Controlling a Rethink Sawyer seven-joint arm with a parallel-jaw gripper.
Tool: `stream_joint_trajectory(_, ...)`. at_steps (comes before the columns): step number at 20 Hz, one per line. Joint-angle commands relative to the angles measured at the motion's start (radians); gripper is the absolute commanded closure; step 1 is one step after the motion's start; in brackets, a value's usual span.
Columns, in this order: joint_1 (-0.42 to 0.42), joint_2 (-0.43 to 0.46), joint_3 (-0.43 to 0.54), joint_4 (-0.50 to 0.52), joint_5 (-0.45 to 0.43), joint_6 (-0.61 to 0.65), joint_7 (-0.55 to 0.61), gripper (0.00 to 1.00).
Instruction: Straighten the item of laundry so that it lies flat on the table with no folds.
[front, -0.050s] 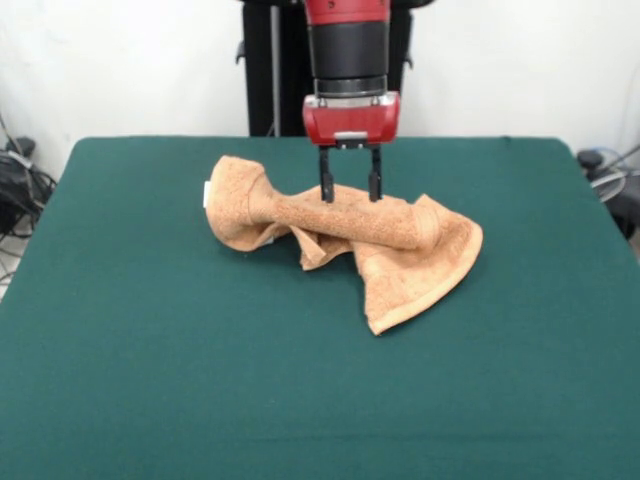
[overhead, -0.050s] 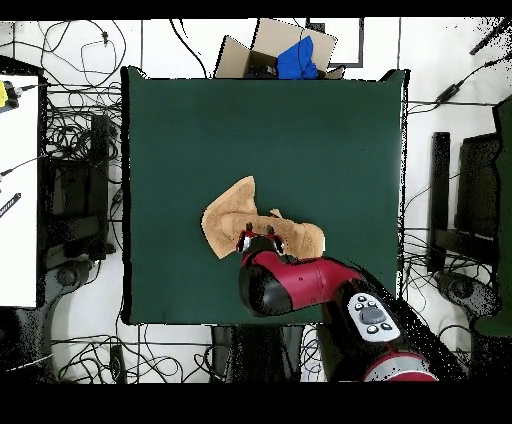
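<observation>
The item of laundry (front, -0.050s: 385, 250) is a light-orange towel lying crumpled on the table (front, -0.050s: 150, 350), twisted into a roll in its middle with a flat corner spread toward the front right. A small white tag (front, -0.050s: 207, 194) shows at its left end. In the overhead view the towel (overhead, -0.050s: 232, 212) lies below the table's (overhead, -0.050s: 260, 120) centre, partly covered by the arm. My gripper (front, -0.050s: 349, 188) hangs at a tilt over the rolled middle, its two black fingers (front, -0.050s: 326, 185) apart and their tips at the towel's top surface. The gripper (overhead, -0.050s: 257, 236) is open, holding nothing.
Dark green cloth surrounds the towel on all sides, widest toward the front. Beyond the table's edges lie cables, black stands and a cardboard box (overhead, -0.050s: 285, 45) with blue fabric in it.
</observation>
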Motion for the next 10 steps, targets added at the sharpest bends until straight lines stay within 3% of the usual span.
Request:
stream_joint_trajectory(1, -0.015, 0.039, 0.008, -0.081, -0.057, -0.024, 0.034, 0.00)
stream_joint_trajectory(10, -0.051, 0.066, 0.043, -0.094, -0.068, 0.013, 0.016, 0.00)
